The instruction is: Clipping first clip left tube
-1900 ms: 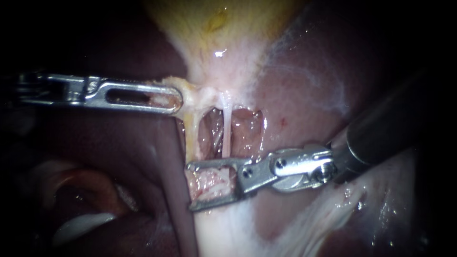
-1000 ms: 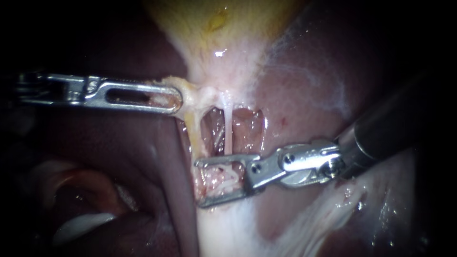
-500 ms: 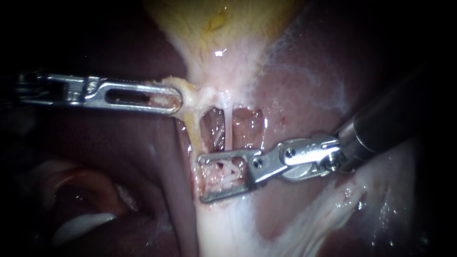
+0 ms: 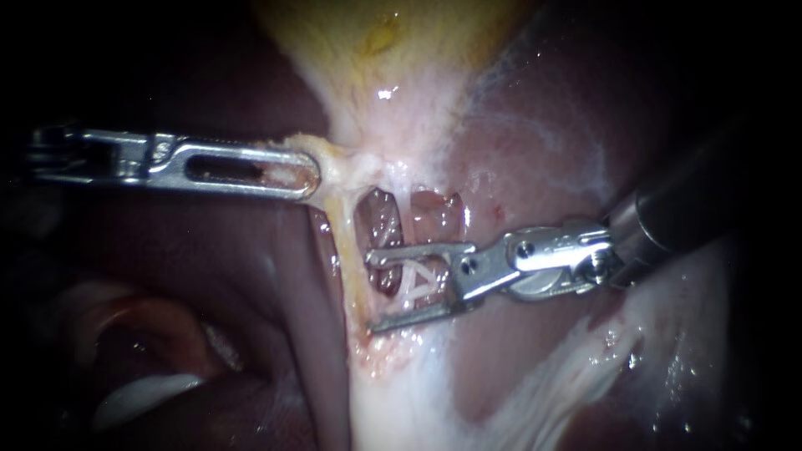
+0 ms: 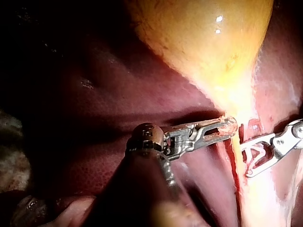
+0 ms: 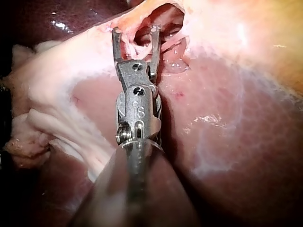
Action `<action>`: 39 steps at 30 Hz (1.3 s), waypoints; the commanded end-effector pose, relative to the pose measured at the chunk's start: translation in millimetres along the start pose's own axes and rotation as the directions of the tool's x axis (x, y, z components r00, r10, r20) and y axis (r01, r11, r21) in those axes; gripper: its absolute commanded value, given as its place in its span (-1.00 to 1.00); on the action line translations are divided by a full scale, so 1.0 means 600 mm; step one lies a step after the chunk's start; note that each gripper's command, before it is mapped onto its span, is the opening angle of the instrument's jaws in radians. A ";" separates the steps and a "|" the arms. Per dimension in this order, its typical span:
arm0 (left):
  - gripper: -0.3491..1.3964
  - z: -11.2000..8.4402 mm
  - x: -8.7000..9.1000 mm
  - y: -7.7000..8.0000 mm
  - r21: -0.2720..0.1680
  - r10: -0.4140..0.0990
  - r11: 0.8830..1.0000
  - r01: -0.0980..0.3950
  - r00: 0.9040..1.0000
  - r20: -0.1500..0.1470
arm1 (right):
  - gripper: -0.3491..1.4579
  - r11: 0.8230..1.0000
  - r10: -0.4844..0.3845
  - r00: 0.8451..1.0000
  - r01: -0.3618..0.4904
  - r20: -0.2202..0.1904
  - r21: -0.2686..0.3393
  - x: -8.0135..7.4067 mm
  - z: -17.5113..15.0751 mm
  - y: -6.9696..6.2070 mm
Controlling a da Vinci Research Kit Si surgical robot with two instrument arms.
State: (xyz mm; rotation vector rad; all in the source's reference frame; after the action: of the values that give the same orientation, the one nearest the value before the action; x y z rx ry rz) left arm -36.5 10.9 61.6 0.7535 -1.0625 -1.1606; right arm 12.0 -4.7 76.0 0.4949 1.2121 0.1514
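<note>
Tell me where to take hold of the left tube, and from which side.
Probably its bare middle stretch: the left tube hangs taut and nearly upright below the left instrument, with an open window beside it. Come from the right, the right instrument's open jaws crosswise.

The left instrument [image 4: 309,177] is bare silver metal with slotted jaws, polished and reflective, and tissue smears dull the slot. The right instrument [image 4: 373,291] shows the same bright polished metal at its jaws and pinned hinge. Its dark cylindrical shaft [image 4: 693,209] looks smooth and semi-matt. The rounded yellow gallbladder [image 4: 393,42] is smooth, wet and glossy, with sharp point highlights. The dark red-brown liver [image 4: 543,167] is smooth and moist with a soft sheen, and a whitish film covers it in patches. The pale fibrous tissue [image 4: 342,167] clamped in the left jaws is ragged and stringy. The thin white tube [image 4: 404,219] looks slick and wet.
</note>
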 end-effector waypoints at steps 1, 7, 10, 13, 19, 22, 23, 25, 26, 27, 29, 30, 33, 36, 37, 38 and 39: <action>-1.00 0.0000 0.0000 -0.0001 0.000 0.000 1.000 0.000 1.000 0.001 | -0.06 1.000 0.000 1.000 0.000 0.000 0.000 0.0000 0.0002 -0.0001; -1.00 0.0001 0.0000 -0.0001 0.000 0.000 1.000 0.000 1.000 0.001 | -0.06 1.000 -0.001 1.000 0.001 0.000 0.000 0.0005 0.0009 -0.0008; -1.00 0.0001 0.0000 -0.0001 0.000 0.000 1.000 0.000 1.000 0.001 | -0.06 1.000 -0.002 1.000 0.002 -0.001 0.007 0.0010 0.0017 -0.0017; -1.00 0.0000 -0.0001 -0.0001 0.000 0.000 1.000 0.000 1.000 0.001 | -0.06 1.000 -0.004 1.000 0.004 -0.002 0.019 0.0018 0.0028 -0.0028; -1.00 0.0000 -0.0001 -0.0001 0.000 0.000 1.000 0.000 1.000 0.000 | -0.06 0.999 -0.008 1.000 0.008 -0.006 0.045 0.0035 0.0051 -0.0051; -1.00 0.0000 -0.0001 -0.0001 0.000 0.000 1.000 0.000 1.000 0.000 | -0.06 0.999 -0.011 1.000 0.011 -0.007 0.053 0.0039 0.0061 -0.0059; -1.00 0.0000 -0.0001 -0.0001 0.000 0.000 1.000 0.000 1.000 0.000 | -0.06 0.998 -0.012 1.000 0.012 -0.007 0.060 0.0039 0.0065 -0.0063; -1.00 0.0000 -0.0001 -0.0001 0.000 0.000 1.000 0.000 1.000 0.000 | -0.06 0.998 -0.014 1.000 0.015 -0.007 0.064 0.0039 0.0071 -0.0067; -1.00 0.0000 -0.0001 -0.0001 0.000 0.000 1.000 0.000 1.000 0.000 | -0.06 0.997 -0.021 1.000 0.022 -0.008 0.071 0.0038 0.0075 -0.0069; -1.00 0.0000 -0.0001 -0.0001 0.000 0.000 1.000 0.000 1.000 0.000 | -0.06 0.997 -0.016 1.000 0.017 -0.008 0.074 0.0038 0.0078 -0.0070; -1.00 0.0000 -0.0001 -0.0001 0.000 0.000 1.000 0.000 1.000 0.000 | -0.06 0.997 -0.018 1.000 0.019 -0.009 0.081 0.0038 0.0086 -0.0071; -1.00 0.0001 -0.0001 -0.0001 0.000 0.000 1.000 0.000 1.000 0.000 | -0.06 0.996 -0.013 1.000 0.013 -0.009 0.086 0.0038 0.0090 -0.0071; -1.00 0.0001 -0.0002 -0.0001 0.000 0.000 1.000 0.000 1.000 0.000 | -0.06 0.995 -0.009 1.000 0.010 -0.012 0.096 0.0040 0.0102 -0.0071; -1.00 0.0002 -0.0002 -0.0001 0.000 0.000 1.000 0.000 1.000 0.000 | -0.06 0.994 0.002 1.000 0.000 -0.018 0.109 0.0042 0.0113 -0.0071; -1.00 0.0002 -0.0002 -0.0001 0.000 0.000 1.000 0.000 1.000 0.001 | -0.06 0.993 0.005 1.000 -0.003 -0.021 0.114 0.0042 0.0116 -0.0072; -1.00 0.0002 -0.0002 -0.0001 0.000 0.000 1.000 0.000 1.000 0.001 | -0.06 0.993 0.009 1.000 -0.006 -0.024 0.118 0.0042 0.0119 -0.0072; -1.00 0.0002 -0.0002 -0.0001 0.000 0.000 1.000 0.000 1.000 0.001 | -0.06 0.992 0.013 1.000 -0.010 -0.024 0.125 0.0042 0.0123 -0.0072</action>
State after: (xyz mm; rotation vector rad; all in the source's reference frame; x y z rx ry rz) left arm -36.7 11.0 61.6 0.7534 -1.0630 -1.1610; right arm 19.2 -9.8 73.9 0.6122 1.2484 0.0907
